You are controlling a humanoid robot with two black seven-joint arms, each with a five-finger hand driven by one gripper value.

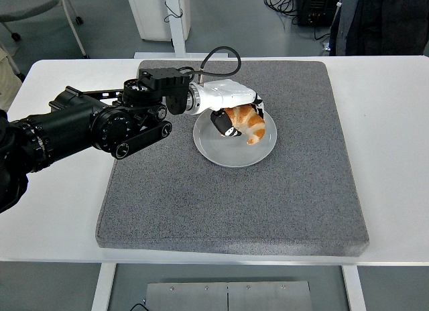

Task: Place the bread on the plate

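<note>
A golden-brown croissant [249,124] is held in my left hand [236,120], whose black fingers are curled around it. The hand hovers low over the pale grey round plate [234,153], above its upper middle part. I cannot tell whether the bread touches the plate. My black left arm reaches in from the left edge across the grey mat [234,190]. The right arm does not show.
The plate lies in the upper middle of the grey foam mat on the white table [389,123]. Dark cloth hangs at the top right, beyond the table. Cables and dark equipment lie on the floor behind.
</note>
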